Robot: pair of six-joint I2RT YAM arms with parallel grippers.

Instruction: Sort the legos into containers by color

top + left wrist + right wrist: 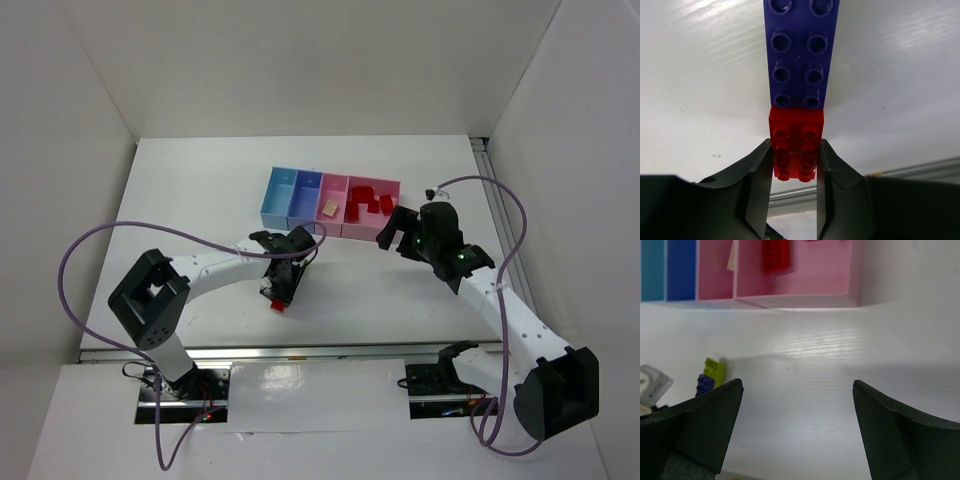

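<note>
Left gripper [795, 165] pinches the red brick [796, 131] by its flat sides, nearer than the containers [278, 208]; probably light, stiff, slick plastic (a purple brick [799, 55] seems joined at its far end); right gripper [797, 387] hangs spread.

Your overhead view looks down from above and behind the two arms [220, 268], their bases along its bottom edge. It takes in the whole white bench [200, 180], with the row of bins [330, 205] toward the far side. Your left wrist view sits very close to the bench, looking out along the left claw [795, 145]. A red brick [796, 125] and a purple brick [797, 50] fill its middle. That red brick also shows in the overhead view, small, at the left claw. Your right wrist view stands farther back, looking past the right claw [797, 385] at the bins' near wall, which the overhead view also shows.
</note>
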